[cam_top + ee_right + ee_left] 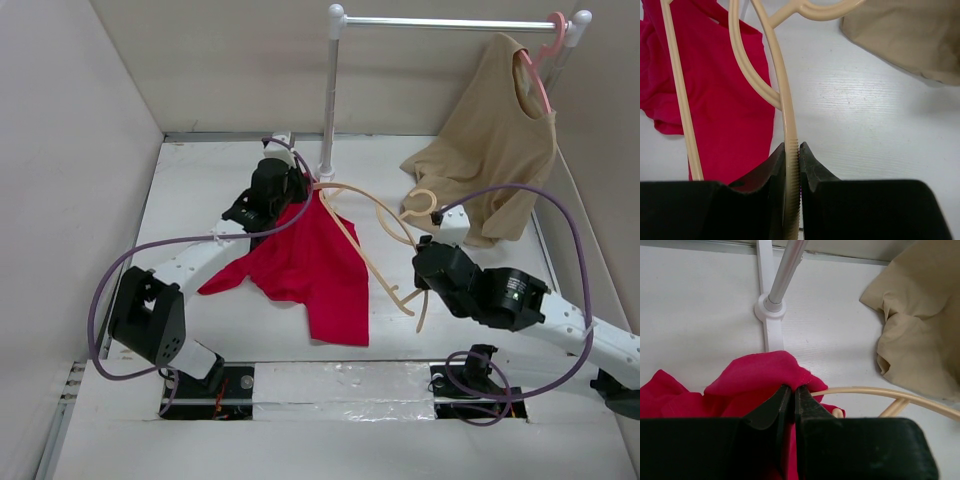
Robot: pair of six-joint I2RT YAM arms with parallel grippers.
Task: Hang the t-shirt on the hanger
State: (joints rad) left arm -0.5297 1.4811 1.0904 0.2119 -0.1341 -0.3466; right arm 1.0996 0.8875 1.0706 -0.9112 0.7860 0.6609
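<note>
The red t-shirt hangs crumpled from my left gripper, which is shut on its top edge near the rack's foot. In the left wrist view the red cloth bunches over the closed fingertips. The beige hanger stretches from the shirt's top toward the right, its far arm end inside the red cloth. My right gripper is shut on the hanger's ribbed shoulder arm. The hanger's hook curls near the tan shirt. The hanger's arm also shows in the left wrist view.
A white clothes rack pole stands at the back centre, its foot just beyond the left gripper. A tan shirt hangs on a pink hanger from the rail at the back right, draping onto the table. Walls enclose the table.
</note>
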